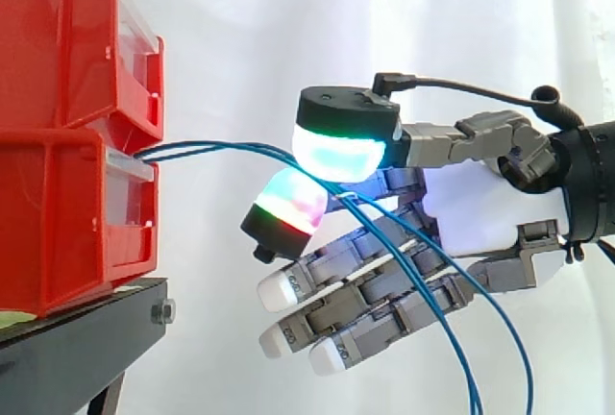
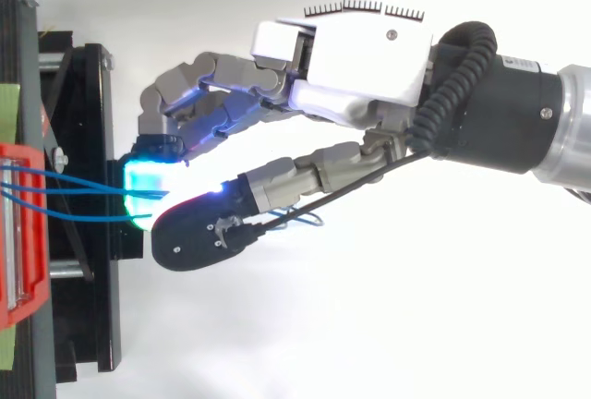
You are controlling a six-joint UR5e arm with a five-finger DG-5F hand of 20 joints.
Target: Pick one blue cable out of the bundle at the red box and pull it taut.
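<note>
Three thin blue cables [image 1: 231, 146] come out of the gap between the stacked red boxes [image 1: 58, 213] and run right, nearly level, to my hand [image 1: 471, 213]. The thumb's cyan-green pad [image 1: 338, 154] and one finger's red-green pad [image 1: 288, 202] are closed together on the cables. I cannot tell whether one strand or more are pinched. Past the pinch the strands hang in slack loops across the palm to the lower edge. The other fingers [image 1: 283, 290] stretch out below, with white pads. From above, the cables [image 2: 65, 185] reach the hand [image 2: 360, 57] at its glowing pad.
The red boxes sit on a black stand [image 1: 77, 338], whose frame [image 2: 92, 140] lies just left of my fingertips in the top view. A white curtain hangs behind. The arm comes in from the right.
</note>
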